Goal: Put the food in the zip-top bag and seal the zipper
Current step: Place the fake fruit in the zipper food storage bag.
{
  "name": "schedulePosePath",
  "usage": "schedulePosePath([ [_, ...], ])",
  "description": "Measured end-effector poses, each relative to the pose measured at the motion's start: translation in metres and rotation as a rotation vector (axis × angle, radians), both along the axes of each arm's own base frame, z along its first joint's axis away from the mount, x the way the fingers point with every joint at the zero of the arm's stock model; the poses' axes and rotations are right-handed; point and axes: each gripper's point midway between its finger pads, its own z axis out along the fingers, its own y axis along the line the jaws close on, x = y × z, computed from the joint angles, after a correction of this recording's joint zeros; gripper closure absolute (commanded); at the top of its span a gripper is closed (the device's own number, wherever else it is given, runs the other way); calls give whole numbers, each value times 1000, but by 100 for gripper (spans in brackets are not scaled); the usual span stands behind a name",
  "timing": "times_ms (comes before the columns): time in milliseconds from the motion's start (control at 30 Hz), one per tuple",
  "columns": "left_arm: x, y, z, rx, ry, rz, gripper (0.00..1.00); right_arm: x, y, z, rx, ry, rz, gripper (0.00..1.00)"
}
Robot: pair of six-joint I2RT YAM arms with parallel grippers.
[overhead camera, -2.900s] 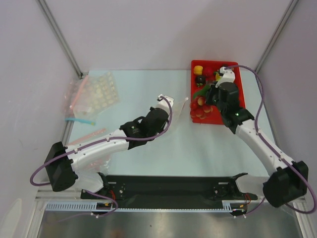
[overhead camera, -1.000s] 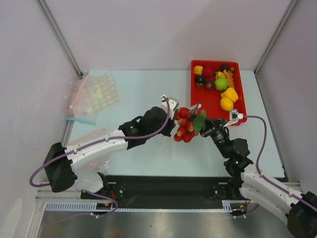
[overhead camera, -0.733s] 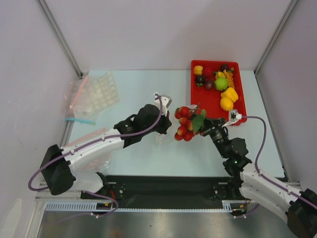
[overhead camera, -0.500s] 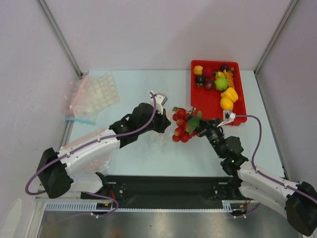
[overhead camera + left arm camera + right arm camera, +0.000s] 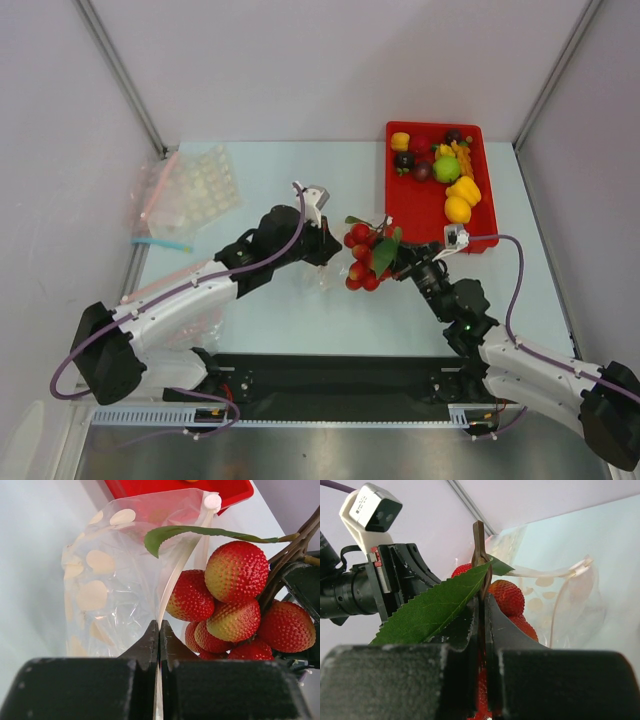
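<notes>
My left gripper (image 5: 328, 252) is shut on the whitish zipper rim (image 5: 183, 566) of the clear zip-top bag (image 5: 112, 585), which it holds upright with its mouth toward the right arm. The bag shows faintly in the top view (image 5: 324, 276). My right gripper (image 5: 393, 263) is shut on the brown stem (image 5: 480, 555) of a bunch of red berries (image 5: 360, 256) with a green leaf (image 5: 435, 607). The bunch hangs right at the bag's mouth (image 5: 235, 605). The other food, yellow peppers (image 5: 462, 190), a green piece (image 5: 446, 168) and dark purple ones (image 5: 404, 160), lies in the red tray (image 5: 392, 195).
Spare clear bags with pink and blue strips (image 5: 160, 243) and a white dimpled sheet (image 5: 205, 178) lie at the back left. The red tray stands at the back right. Slanted frame posts (image 5: 120, 75) rise at both back corners.
My right gripper lifted the berry bunch out of the tray and carried it left and nearer, to the bag's mouth. My left gripper stayed nearly in place with the bag.
</notes>
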Motion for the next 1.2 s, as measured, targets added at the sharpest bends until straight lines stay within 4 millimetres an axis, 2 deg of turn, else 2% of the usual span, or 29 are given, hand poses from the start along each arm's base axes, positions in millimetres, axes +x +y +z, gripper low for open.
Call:
schedulePosePath([
  [667,-3,-3,-1,-37,41,-36,100,-11,0,9,-13,-87,27,100],
  [800,-6,-7,0,-58,37,-60,100,-8,4,1,-37,-61,28,100],
  [1033,-13,-13,0,-86,50,-108,100,4,13,-26,-110,34,9,100],
  [1200,-16,-15,2,-97,49,-127,100,13,14,-32,-134,94,-37,100],
])
